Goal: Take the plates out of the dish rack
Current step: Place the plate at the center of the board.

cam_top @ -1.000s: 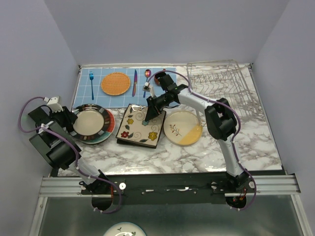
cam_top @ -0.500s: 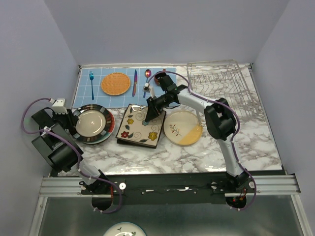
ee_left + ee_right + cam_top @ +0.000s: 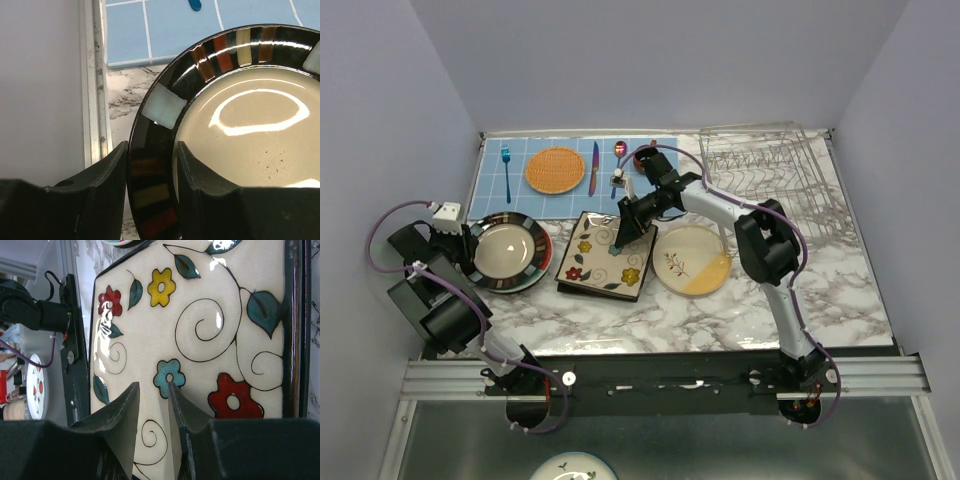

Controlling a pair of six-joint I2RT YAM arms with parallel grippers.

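Observation:
The silver wire dish rack [image 3: 762, 160] stands at the back right, and I see no plates in it. A stripe-rimmed plate [image 3: 505, 248] [image 3: 240, 125] lies on top of a stack at the left. My left gripper [image 3: 460, 236] [image 3: 151, 145] holds its left rim, one finger on each side of the rim. A square flowered plate [image 3: 600, 258] [image 3: 200, 325] lies in the middle. My right gripper [image 3: 623, 234] [image 3: 153, 386] hangs just above its far right part, jaws slightly apart with nothing between them. To the right lies a round cream-and-yellow plate [image 3: 692, 260].
A blue placemat [image 3: 515, 185] at the back left carries an orange woven mat [image 3: 558, 170], a fork [image 3: 506, 170], a knife [image 3: 593, 168] and a spoon [image 3: 619, 150]. A dark-red cup [image 3: 645, 154] sits behind the right arm. Another plate [image 3: 570, 467] lies below the table's front rail.
The stripe-rimmed plate went from tilted to lying flat on its stack. My left gripper has turned a little. The right arm has not moved.

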